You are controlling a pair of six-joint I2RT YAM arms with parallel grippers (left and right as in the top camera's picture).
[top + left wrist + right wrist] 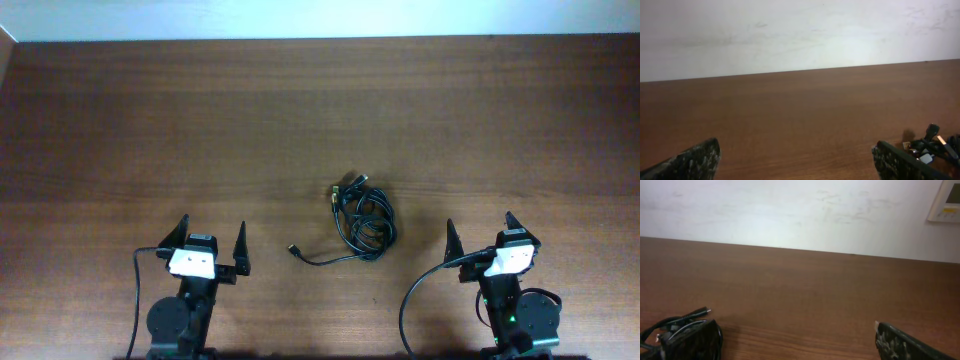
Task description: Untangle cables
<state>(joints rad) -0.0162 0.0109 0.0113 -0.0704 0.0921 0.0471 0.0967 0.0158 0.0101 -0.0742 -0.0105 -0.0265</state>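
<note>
At the near edge of the table [150, 120] the two arms sit side by side, well apart, both pointing toward the far edge. The left gripper [213, 222] and the right gripper [479, 220] each have their fingers spread wide and hold nothing. This looks like a ready stance, with the jaws pointing nearly level on either side of the cables.

The cables [362, 215] lie between the grippers and a little farther in, somewhat closer to the right one. They form a loose black knot of loops near the middle of the table. One free end with a small plug [293, 250] trails out toward the left gripper and seems the easiest strand to take first. Yellowish-tipped connectors [335, 195] poke out on the far side of the bundle. No untangling has been done yet.

Beyond the cables the dark wood-grain surface runs to its far edge. Behind it is a pale, scuffed wall [790, 35], with a small wall-mounted control panel [945, 205] toward the right.
</note>
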